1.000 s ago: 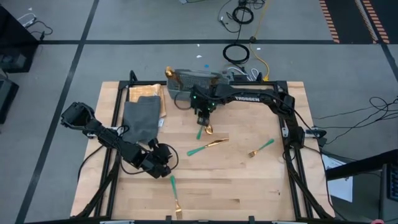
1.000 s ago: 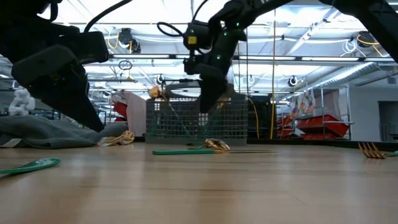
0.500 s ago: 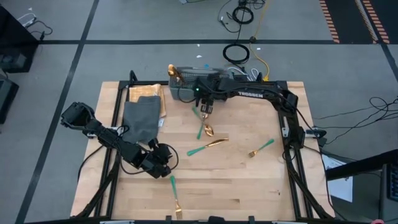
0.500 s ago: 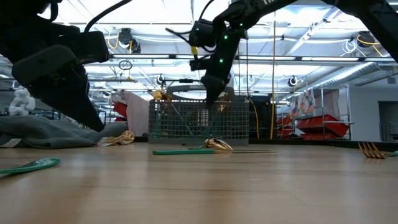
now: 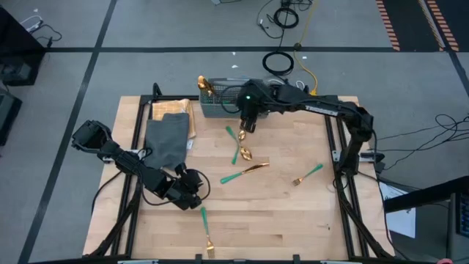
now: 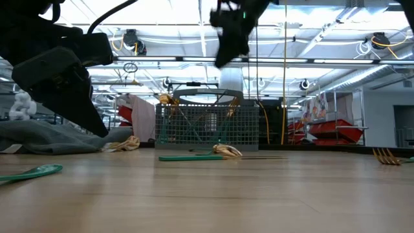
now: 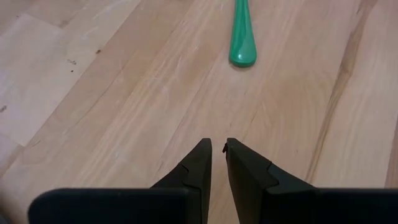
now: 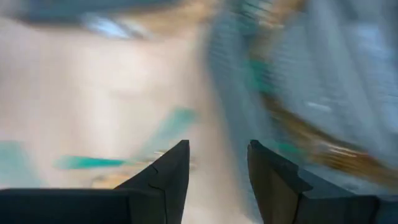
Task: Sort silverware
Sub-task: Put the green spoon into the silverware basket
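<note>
Right claw (image 5: 247,126), open and empty, hangs beside the grey mesh basket (image 5: 220,105); gold-headed teal-handled spoons (image 5: 242,149) lie just below it.

Left gripper (image 7: 217,149) nearly closed over bare wooden table (image 7: 93,112), green handle tip (image 7: 242,37) ahead.

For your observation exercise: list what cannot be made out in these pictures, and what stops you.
- Right wrist view: motion blur smears the basket and cutlery.
- Low view: the right claw is cut off by the top edge.
- High view: the right arm covers part of the basket; its contents are too small to count.
- Left wrist view: the green handle is cut off; its head is unseen.
</note>
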